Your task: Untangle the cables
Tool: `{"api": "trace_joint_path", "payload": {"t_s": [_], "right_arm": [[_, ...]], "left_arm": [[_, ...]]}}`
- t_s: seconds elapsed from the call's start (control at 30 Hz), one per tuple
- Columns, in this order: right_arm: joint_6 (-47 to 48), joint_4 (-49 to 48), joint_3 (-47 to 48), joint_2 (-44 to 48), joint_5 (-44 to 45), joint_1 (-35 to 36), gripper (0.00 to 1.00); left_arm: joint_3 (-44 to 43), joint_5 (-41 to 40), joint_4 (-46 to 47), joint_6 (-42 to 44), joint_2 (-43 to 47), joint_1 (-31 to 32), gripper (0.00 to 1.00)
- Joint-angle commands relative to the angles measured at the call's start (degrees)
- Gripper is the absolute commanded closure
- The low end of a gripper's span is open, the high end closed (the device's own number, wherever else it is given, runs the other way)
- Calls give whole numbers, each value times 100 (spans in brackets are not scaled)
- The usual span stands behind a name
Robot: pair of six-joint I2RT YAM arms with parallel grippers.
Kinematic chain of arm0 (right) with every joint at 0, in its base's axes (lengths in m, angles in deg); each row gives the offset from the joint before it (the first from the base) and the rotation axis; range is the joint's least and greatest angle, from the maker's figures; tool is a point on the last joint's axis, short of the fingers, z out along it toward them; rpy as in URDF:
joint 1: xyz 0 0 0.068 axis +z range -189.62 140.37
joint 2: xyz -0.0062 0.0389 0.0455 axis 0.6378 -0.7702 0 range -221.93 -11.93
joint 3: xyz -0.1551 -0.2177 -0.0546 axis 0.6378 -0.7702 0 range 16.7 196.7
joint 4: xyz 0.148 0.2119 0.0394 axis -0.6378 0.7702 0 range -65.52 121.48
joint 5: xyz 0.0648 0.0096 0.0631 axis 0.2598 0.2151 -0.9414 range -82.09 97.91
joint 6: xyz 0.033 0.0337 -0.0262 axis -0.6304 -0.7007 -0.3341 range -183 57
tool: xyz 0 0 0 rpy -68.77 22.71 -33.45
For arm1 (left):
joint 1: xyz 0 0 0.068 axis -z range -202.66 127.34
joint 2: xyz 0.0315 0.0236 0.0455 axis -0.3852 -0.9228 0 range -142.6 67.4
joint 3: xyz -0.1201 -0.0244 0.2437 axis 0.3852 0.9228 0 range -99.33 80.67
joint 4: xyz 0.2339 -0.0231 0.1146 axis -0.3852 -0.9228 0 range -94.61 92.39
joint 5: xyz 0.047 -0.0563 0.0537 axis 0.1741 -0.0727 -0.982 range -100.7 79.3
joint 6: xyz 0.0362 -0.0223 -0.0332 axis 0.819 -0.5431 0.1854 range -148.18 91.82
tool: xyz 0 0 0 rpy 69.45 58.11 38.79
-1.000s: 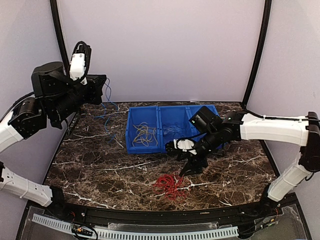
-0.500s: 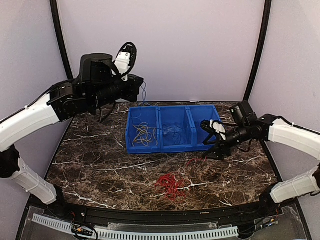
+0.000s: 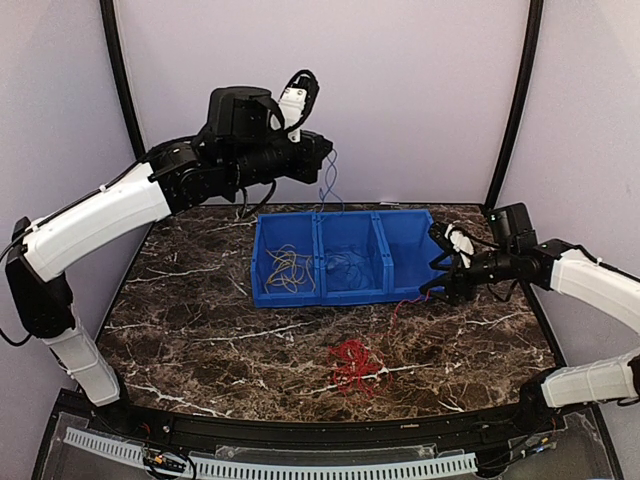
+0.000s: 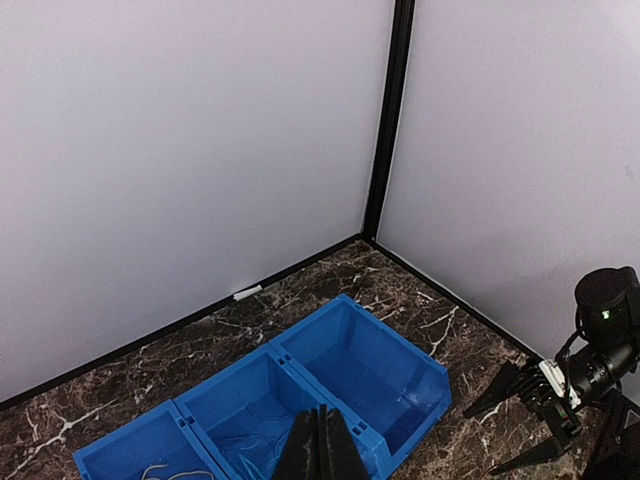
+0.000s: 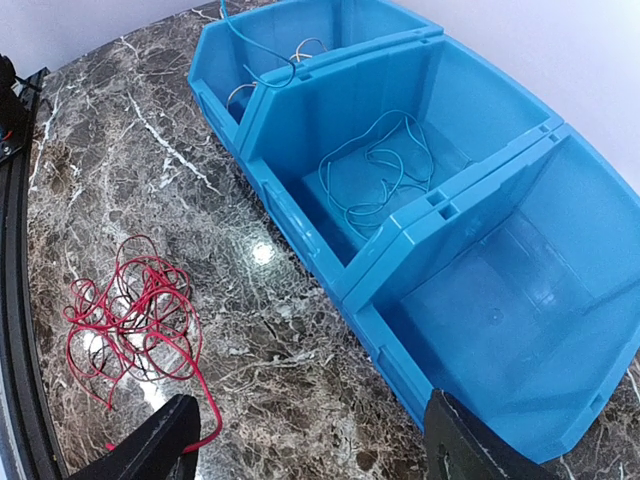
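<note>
Cables number four: red cable (image 3: 355,365), two blue cables (image 5: 372,165), tan cable (image 3: 290,268).

Left gripper (image 4: 320,418) fingers are cut by btm edge; pinch pt on blue cable (image 3: 327,188) can't be made out in wrist view.

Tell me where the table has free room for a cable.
Bare marble left of the blue bin and left of the red cable; the bin's right compartment is empty too. Crowded: between red cable and right gripper.
</note>
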Motion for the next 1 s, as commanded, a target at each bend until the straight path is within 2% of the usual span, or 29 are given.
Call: {"api": "trace_joint_path", "payload": {"t_s": [0.0, 0.27, 0.37, 0.5, 0.97], "right_arm": [[1, -275, -97, 60, 121, -30, 21], [351, -92, -149, -16, -164, -26, 21], [622, -2, -192, -122, -11, -27, 21], [637, -4, -165, -202, 284, -18, 21], [654, 30, -167, -258, 209, -18, 21]], "left_arm": [[-286, 380, 311, -75, -266, -140, 100], [-456, 604, 751, -186, -653, -261, 100], [-500, 694, 890, -273, -811, -311, 100], [-587, 885, 1076, -364, -1020, -374, 100], [-622, 1617, 1655, -1069, -2145, -950, 100]]}}
